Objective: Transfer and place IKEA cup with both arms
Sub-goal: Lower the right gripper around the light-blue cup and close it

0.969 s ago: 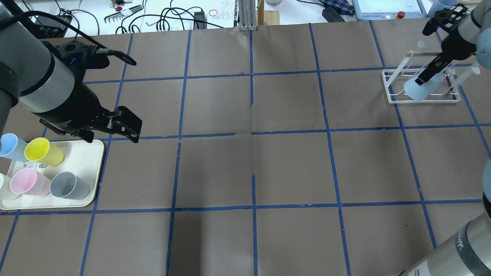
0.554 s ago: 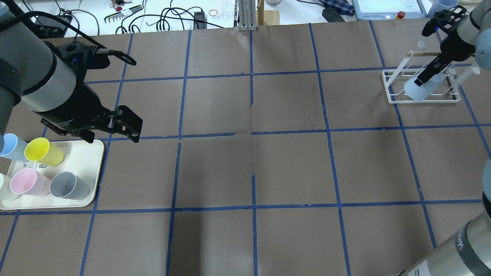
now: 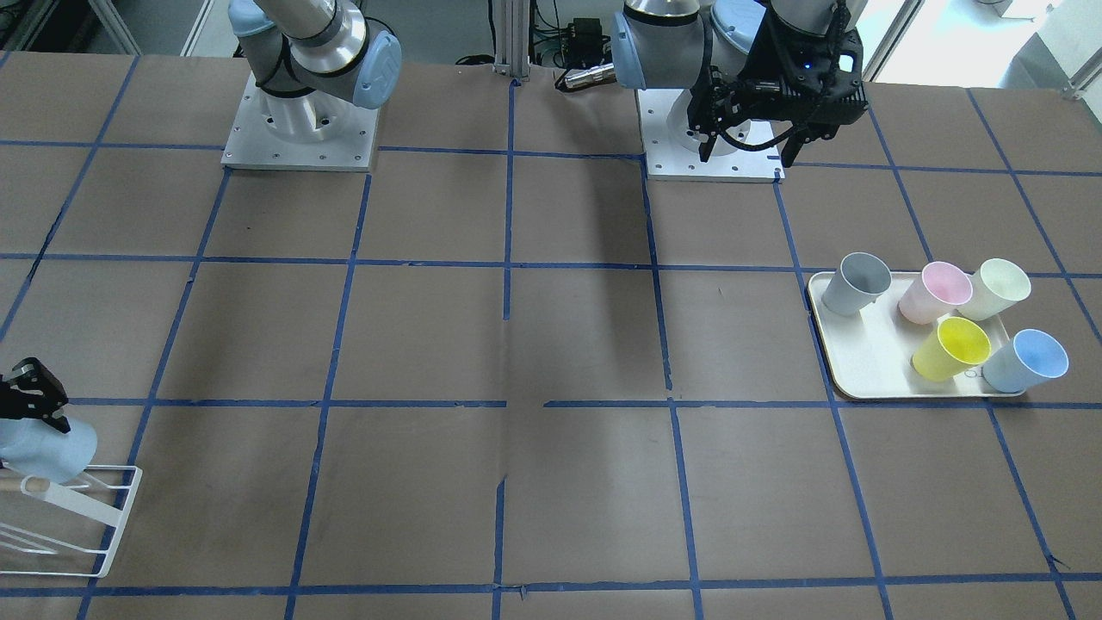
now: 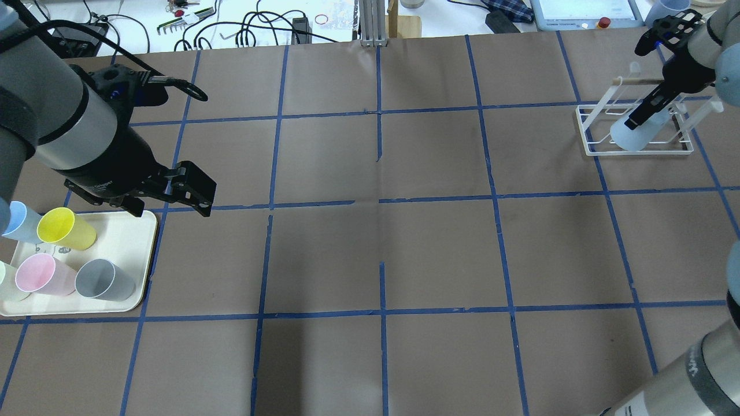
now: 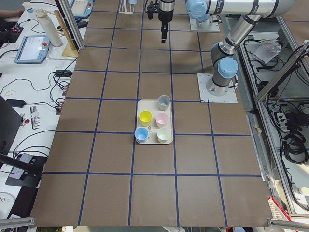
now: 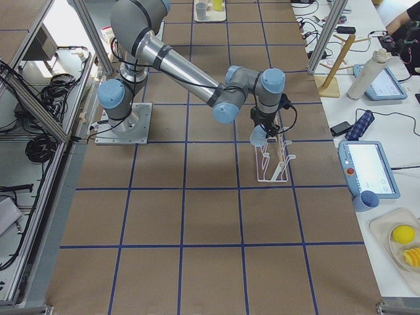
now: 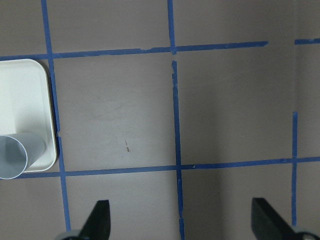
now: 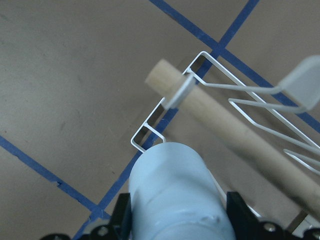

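A pale blue IKEA cup (image 4: 629, 136) lies tilted in the white wire rack (image 4: 636, 152) at the far right, its base between the fingers of my right gripper (image 4: 639, 115). The right wrist view shows the cup (image 8: 175, 195) with a black finger close against each side, beside the rack's wooden rod (image 8: 225, 125). It also shows in the front view (image 3: 43, 452). The second pale blue cup (image 4: 14, 219) stands on the cream tray (image 4: 139, 231) at the left. My left gripper (image 4: 193, 193) hangs open and empty just beyond the tray's far right corner.
The tray also holds a yellow cup (image 4: 63, 228), a pink cup (image 4: 40, 274), a grey cup (image 4: 104, 280) and a cream cup (image 3: 999, 288). Brown paper with blue tape lines covers the table. Cables and tools lie beyond the far edge.
My left arm has not moved and still hides part of the blue cup on the tray. My right wrist has not moved; the cup stays in the rack.
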Available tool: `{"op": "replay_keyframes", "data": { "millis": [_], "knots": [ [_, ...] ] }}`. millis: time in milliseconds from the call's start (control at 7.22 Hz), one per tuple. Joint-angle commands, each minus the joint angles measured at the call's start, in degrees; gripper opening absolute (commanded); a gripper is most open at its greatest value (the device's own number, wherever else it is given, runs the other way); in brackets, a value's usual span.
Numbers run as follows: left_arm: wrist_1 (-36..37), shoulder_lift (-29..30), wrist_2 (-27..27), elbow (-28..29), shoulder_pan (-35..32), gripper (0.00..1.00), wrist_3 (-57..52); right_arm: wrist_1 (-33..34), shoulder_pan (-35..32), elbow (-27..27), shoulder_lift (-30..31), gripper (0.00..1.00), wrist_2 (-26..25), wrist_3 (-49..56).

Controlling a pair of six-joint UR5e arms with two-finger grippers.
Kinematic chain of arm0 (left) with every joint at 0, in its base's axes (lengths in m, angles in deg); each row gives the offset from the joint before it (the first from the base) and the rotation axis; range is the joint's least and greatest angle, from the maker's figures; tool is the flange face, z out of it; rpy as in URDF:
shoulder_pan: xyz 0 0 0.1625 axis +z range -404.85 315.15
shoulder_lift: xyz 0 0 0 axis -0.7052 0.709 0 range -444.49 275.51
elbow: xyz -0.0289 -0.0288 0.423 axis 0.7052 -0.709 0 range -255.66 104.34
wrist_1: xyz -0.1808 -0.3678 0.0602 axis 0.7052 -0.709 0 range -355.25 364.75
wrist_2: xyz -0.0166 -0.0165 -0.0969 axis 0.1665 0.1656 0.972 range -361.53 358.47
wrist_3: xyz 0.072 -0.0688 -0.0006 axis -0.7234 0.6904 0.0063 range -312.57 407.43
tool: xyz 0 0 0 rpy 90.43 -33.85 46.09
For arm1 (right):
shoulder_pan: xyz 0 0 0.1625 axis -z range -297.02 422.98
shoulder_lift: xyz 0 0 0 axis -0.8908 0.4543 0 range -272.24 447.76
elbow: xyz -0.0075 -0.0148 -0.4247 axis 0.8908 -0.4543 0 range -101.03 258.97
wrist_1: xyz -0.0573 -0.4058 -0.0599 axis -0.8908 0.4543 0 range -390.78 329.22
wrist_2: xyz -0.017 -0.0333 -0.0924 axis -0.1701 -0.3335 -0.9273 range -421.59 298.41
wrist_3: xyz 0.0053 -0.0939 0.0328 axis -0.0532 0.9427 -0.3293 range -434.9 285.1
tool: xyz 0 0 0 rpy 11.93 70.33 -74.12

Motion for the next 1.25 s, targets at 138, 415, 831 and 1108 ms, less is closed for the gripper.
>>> {"op": "replay_keyframes", "data": {
  "millis": [138,415,831,1108],
  "knots": [
    [-0.2,0.4,0.3,0.1,0.2,1.00,0.5,-0.6,0.0,-0.5,0.7,0.33,0.2,0.0],
    [-0.1,0.5,0.2,-0.2,0.1,1.00,0.4,-2.3,0.0,-1.2,2.5,0.33,0.2,0.0],
    [-2.2,-1.1,-0.4,-0.7,0.1,1.00,0.4,-16.5,-0.3,-7.3,8.2,0.33,0.2,-0.3],
    [-1.7,-0.4,0.0,-2.2,0.1,1.00,0.6,-23.3,-1.9,-7.3,12.4,0.33,2.1,-1.4]
  ]
}}
